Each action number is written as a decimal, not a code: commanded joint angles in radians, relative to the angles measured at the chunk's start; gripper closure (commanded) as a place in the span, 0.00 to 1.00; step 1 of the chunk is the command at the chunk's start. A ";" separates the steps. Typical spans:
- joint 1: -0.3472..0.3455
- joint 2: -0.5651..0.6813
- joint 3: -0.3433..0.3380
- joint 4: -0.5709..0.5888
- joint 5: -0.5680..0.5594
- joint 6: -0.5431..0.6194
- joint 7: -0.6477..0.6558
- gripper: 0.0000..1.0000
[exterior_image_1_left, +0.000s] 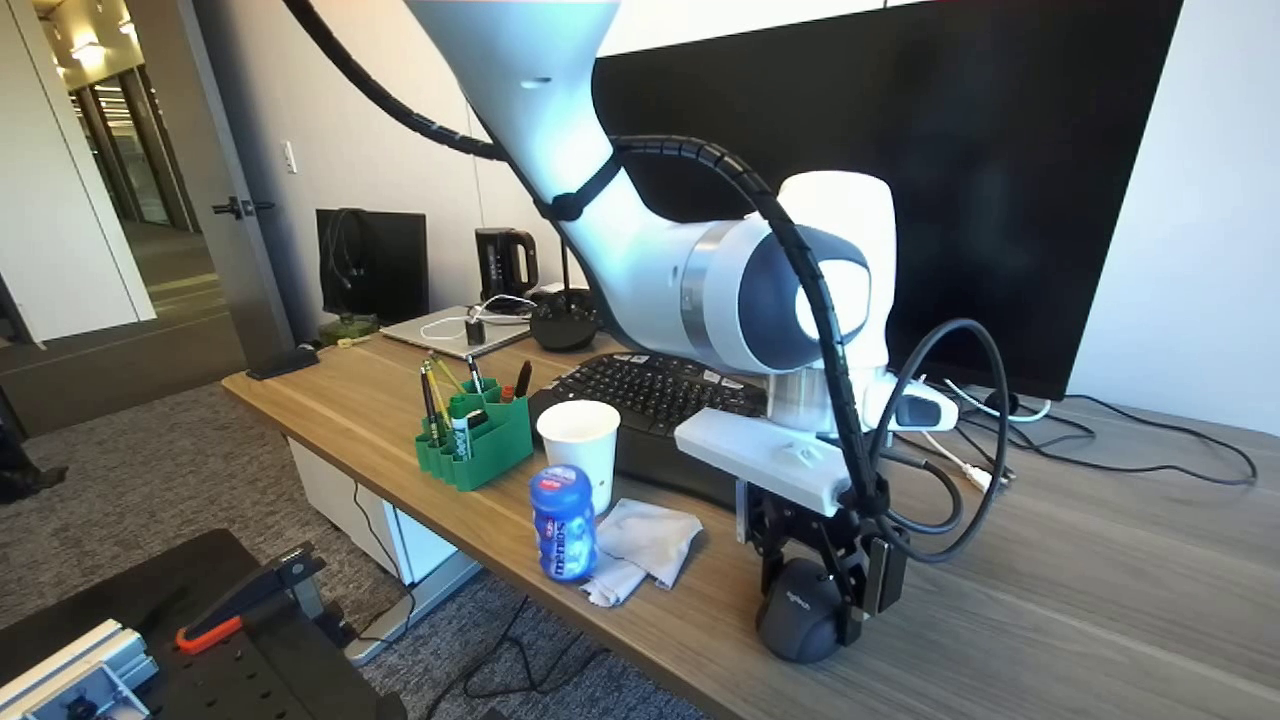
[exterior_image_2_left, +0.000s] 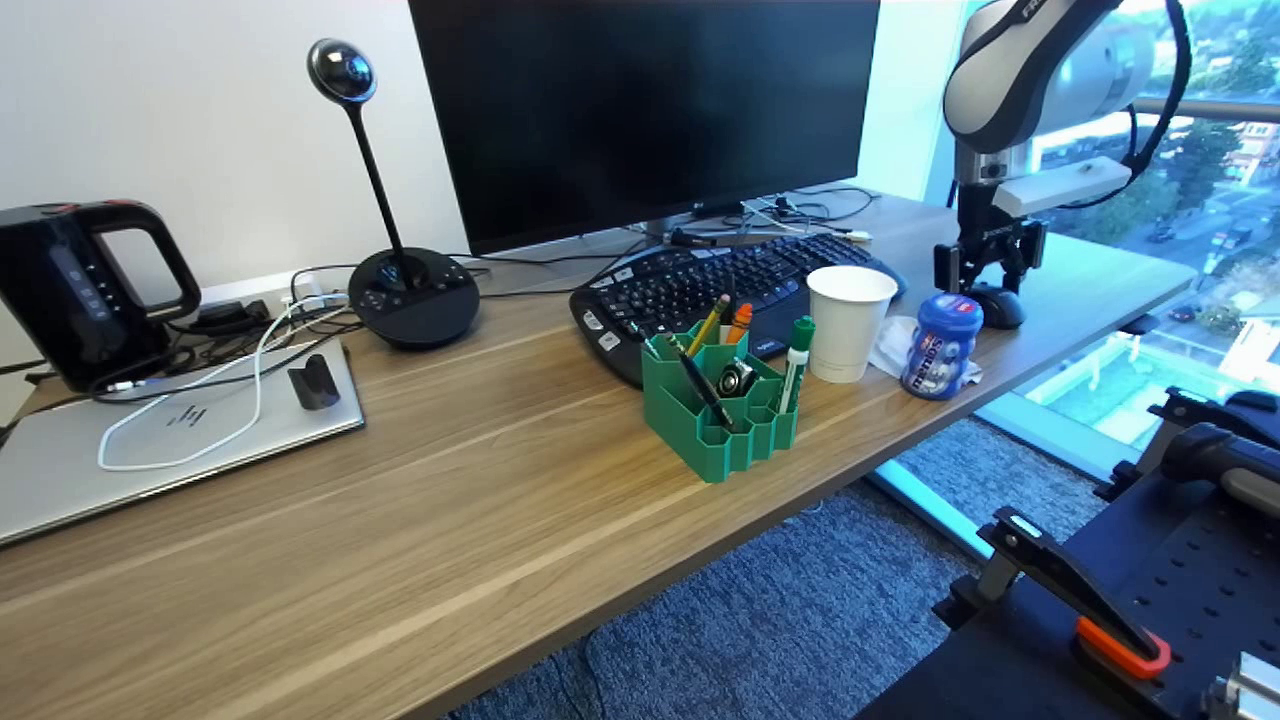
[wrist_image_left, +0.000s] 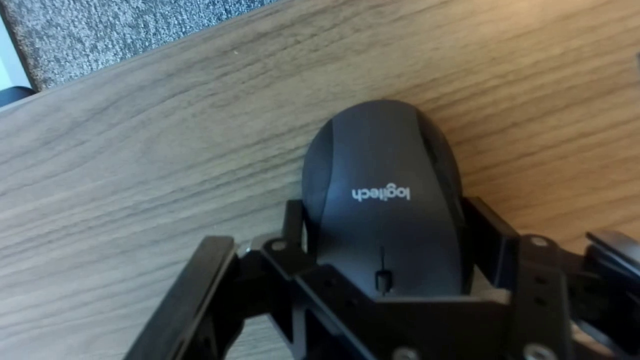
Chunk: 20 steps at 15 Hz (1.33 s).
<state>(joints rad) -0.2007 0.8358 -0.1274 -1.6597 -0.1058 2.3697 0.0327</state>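
Note:
A dark grey computer mouse (wrist_image_left: 382, 155) with a white logitech mark sits between the fingers of my gripper (wrist_image_left: 384, 225) in the wrist view. The fingers press against its two sides, and the gripper looks shut on it. The front of the mouse is partly hidden by the gripper's body. In both exterior views the gripper (exterior_image_1_left: 812, 595) (exterior_image_2_left: 990, 272) points down over the mouse (exterior_image_1_left: 797, 635) (exterior_image_2_left: 1000, 308). The mouse is at or just above the desk (exterior_image_1_left: 1050, 600); I cannot tell whether it touches. A whitish cloth (exterior_image_1_left: 645, 540) lies nearby.
A blue Mentos bottle (exterior_image_1_left: 563, 525) and a white paper cup (exterior_image_2_left: 848, 320) stand near the desk's front edge. A green pen holder (exterior_image_2_left: 690, 420) is beyond them. A black keyboard (exterior_image_2_left: 740, 280) lies before the large monitor (exterior_image_2_left: 650, 110). Cables (exterior_image_1_left: 1150, 465) run along the back.

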 joint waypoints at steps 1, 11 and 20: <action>0.012 0.014 -0.013 0.028 0.017 -0.024 0.004 0.47; 0.015 -0.003 -0.016 0.007 0.008 -0.003 -0.002 0.47; 0.012 -0.047 -0.018 -0.027 0.008 -0.005 -0.010 0.47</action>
<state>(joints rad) -0.2007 0.8338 -0.1317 -1.6573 -0.1059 2.3721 0.0323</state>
